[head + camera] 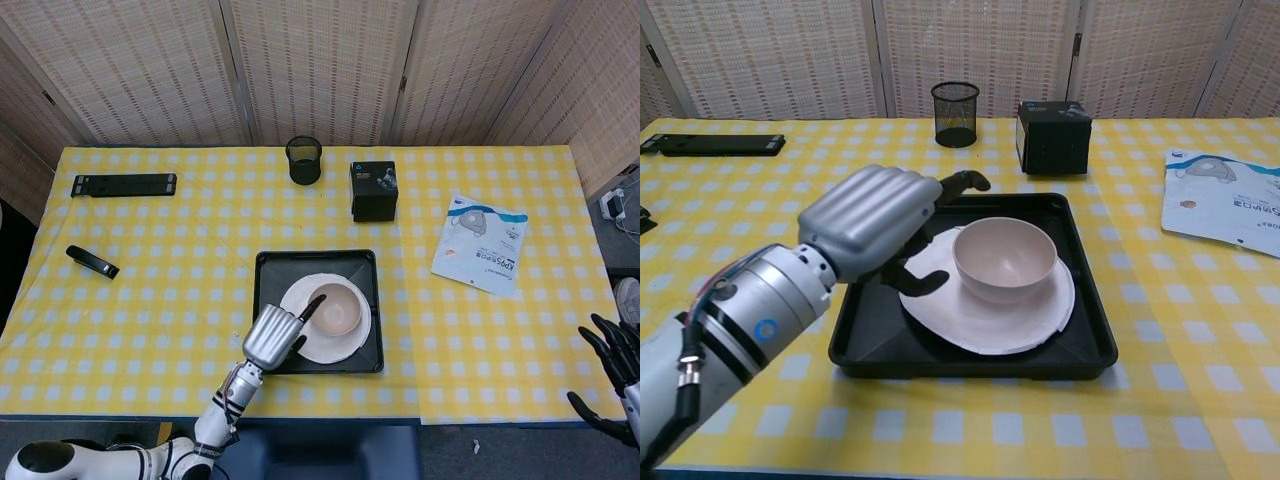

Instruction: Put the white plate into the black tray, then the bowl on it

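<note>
Table against woven screens, even indoor light.
Yellow-and-white checked cloth [150, 300] is covering the table; tan woven screen panels [320, 60] are standing along its far edge, joined by dark posts. Grey floor [500, 450] is showing below the near edge, and a white plug with cable [613, 203] is lying at far right.
</note>
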Controlling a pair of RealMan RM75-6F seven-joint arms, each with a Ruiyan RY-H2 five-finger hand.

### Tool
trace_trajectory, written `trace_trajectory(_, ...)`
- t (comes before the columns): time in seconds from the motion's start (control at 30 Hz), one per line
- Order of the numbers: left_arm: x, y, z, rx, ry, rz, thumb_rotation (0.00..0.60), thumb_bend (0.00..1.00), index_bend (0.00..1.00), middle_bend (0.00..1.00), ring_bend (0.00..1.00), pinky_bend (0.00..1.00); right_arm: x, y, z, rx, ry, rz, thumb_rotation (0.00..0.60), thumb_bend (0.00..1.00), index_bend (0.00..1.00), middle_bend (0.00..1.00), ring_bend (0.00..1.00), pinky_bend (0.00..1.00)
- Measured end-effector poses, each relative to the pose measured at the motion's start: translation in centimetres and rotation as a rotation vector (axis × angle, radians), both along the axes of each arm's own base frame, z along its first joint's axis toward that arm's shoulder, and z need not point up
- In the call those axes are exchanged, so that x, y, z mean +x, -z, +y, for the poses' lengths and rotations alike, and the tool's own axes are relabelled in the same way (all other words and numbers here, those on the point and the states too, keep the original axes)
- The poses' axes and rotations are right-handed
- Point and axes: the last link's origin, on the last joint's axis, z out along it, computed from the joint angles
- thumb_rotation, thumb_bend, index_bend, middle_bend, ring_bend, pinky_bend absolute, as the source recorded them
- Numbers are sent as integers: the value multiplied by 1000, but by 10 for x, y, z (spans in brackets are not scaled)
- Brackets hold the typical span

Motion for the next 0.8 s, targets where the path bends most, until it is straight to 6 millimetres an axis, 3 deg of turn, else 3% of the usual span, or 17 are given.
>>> trace_trajectory(0.13, -33, -37, -1, 100, -51, -13, 600, 342, 178, 1000, 962, 1000, 3, 1, -5, -1, -12, -2, 600, 313, 0, 0, 0, 0)
trace_trajectory(0.2, -56, -60, -3, 167, -95, -18, 600, 341, 176, 950, 841, 995, 3, 3, -8, 3, -10, 3, 600, 313, 0, 0, 0, 0)
trace_trajectory(0.23, -67, -70, -5, 201, -116, -13, 600, 341, 159, 849, 738, 940, 3, 5, -11, 10, -8, 7, 600, 312, 0, 0, 0, 0)
trace_trajectory(0.3, -88, -90, -8, 266, -158, 13, 600, 338, 95, 511, 444, 642, 3, 9, -16, 24, -2, 15, 600, 312, 0, 0, 0, 0)
trace_trajectory(0.33, -99, -102, -11, 294, -185, 34, 600, 336, 77, 393, 330, 506, 3, 12, -20, 37, 2, 22, 600, 312, 0, 0, 0, 0)
trace_trajectory(0.4, -113, -119, -17, 305, -228, 57, 600, 331, 70, 201, 140, 260, 4, 18, -25, 60, 8, 35, 600, 313, 0, 0, 0, 0)
trace_trajectory(0.43, -121, -130, -22, 301, -260, 68, 600, 330, 74, 160, 95, 184, 4, 23, -30, 76, 9, 46, 600, 313, 0, 0, 0, 0)
trace_trajectory(0.57, -151, -172, -47, 336, -382, 107, 600, 323, 95, 100, 13, 16, 9, 39, -45, 103, 7, 83, 600, 312, 0, 0, 0, 0)
trace_trajectory(0.7, -176, -199, -82, 371, -493, 108, 600, 318, 88, 41, 0, 0, 13, 53, -59, 98, 10, 118, 600, 312, 0, 0, 0, 0)
trace_trajectory(0.8, -188, -206, -98, 346, -541, 87, 600, 317, 87, 25, 0, 0, 15, 60, -67, 63, 26, 149, 600, 312, 0, 0, 0, 0)
